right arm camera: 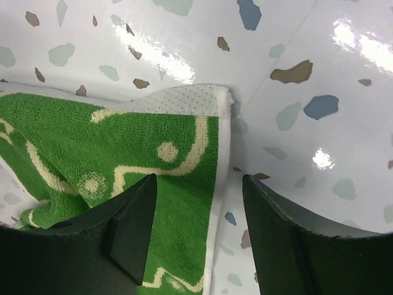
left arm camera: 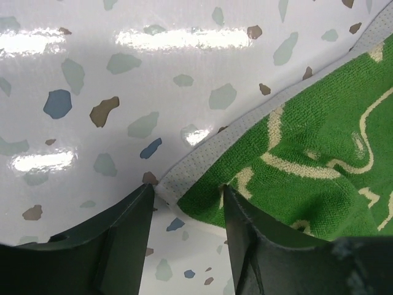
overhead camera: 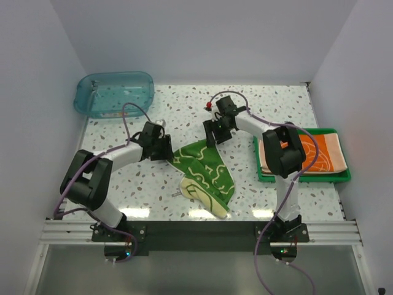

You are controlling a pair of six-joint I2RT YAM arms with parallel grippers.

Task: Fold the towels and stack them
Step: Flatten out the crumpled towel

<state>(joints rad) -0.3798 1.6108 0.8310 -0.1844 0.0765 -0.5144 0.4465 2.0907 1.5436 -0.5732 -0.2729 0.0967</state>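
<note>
The green towel (overhead camera: 206, 169) lies rumpled near the middle of the counter (overhead camera: 184, 110), toward its near edge. Its nearest end is turned over to show the pale reverse. My left hand (left arm camera: 187, 190) is down at the towel's left corner, fingers apart, with the grey hem between them and bare counter showing in the gap. My right hand (right arm camera: 196, 181) stands fairly wide at the towel's far right corner, with one finger over the green pile and the other past the hem. The orange towel (overhead camera: 322, 153) lies in a green tray (overhead camera: 304, 179) by the right edge. A blue bin (overhead camera: 113, 93) sits at the far left corner.
</note>
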